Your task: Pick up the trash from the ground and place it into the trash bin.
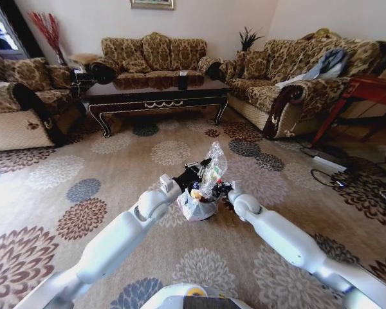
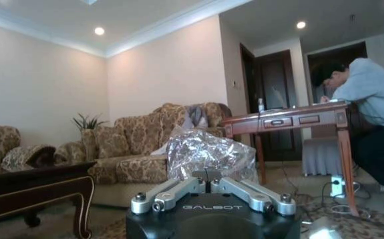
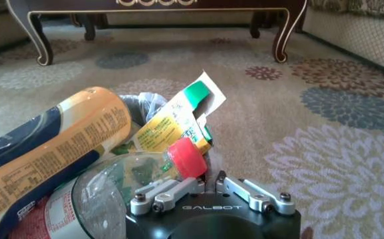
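Note:
The trash bin, a small bucket with a whitish liner, stands on the carpet between my two arms. It is heaped with trash: a yellow-orange bottle, a green and yellow packet and a clear bottle with a red cap. My left gripper hovers just above the bin, shut on a crinkled clear plastic wrapper that sticks up from its fingers. My right gripper is shut at the bin's rim, right beside the red cap; I see nothing between its fingers. The same right gripper sits at the bin's right side.
A dark coffee table stands ahead, with patterned sofas behind it, at the left and at the right. A reddish wooden desk and floor cables lie to the right. Open carpet surrounds the bin.

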`<state>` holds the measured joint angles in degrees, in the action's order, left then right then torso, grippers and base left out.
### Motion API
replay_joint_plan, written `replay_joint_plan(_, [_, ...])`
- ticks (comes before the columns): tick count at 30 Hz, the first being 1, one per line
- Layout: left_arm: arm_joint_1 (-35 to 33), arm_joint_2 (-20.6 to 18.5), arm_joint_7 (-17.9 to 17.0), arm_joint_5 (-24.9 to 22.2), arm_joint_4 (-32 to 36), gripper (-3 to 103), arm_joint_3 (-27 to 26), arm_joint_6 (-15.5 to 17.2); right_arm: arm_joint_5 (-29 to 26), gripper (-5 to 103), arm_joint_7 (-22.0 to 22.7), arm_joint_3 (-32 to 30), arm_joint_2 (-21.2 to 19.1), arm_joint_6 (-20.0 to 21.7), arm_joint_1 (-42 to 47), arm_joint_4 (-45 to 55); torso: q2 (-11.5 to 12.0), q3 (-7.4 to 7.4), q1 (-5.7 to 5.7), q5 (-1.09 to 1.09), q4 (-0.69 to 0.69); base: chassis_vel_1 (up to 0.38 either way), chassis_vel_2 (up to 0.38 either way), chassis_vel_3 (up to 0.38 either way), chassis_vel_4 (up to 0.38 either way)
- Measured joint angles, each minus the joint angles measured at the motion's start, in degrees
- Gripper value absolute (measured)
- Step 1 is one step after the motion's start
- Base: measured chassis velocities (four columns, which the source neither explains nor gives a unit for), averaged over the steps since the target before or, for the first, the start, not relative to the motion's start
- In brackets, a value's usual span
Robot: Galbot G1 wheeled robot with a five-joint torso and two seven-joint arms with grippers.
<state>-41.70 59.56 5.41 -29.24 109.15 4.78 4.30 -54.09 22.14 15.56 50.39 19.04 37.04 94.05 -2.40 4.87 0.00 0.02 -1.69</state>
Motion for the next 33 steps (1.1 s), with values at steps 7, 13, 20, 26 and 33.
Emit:
replay_joint_plan(7, [2.0,2.5,0.5,2.4,-2.5,0,1.9,0.3,-0.2,2,-1.0,-1.5,-2.0,0.0,2.1,3.4,0.0,0.00,0.00,0.00,0.01,0.000,0.000,0.000,0.000])
replay_joint_plan(13, [2.4,3.9,1.1,5.5,-6.5,0,1.6,-1.3,-1.4,2,-1.4,-1.1,-2.5,0.1,0.8,4.8,0.0,0.00,0.00,-0.01,-0.02,0.000,0.000,0.000,0.000])
replay_joint_plan(20, [3.0,4.2,1.7,9.1,-10.9,0,0.7,-2.6,-1.5,2,-2.2,-1.8,-3.6,0.1,1.9,6.3,0.0,0.01,0.00,-0.01,0.01,0.000,0.000,0.000,0.000])
replay_joint_plan(26, [1.5,3.1,8.9,13.3,-10.0,0,-0.1,-3.8,-1.5,2,-3.9,-4.5,-5.5,0.0,3.9,6.4,0.0,0.01,0.00,-0.02,0.00,0.000,0.000,0.000,0.000])
replay_joint_plan(33, [0.2,1.4,18.6,18.4,-9.0,0,-1.1,-6.9,-1.5,2,-6.1,-8.3,-7.6,-0.3,5.8,4.9,0.0,0.01,0.00,-0.01,0.01,0.000,0.000,0.000,0.000])
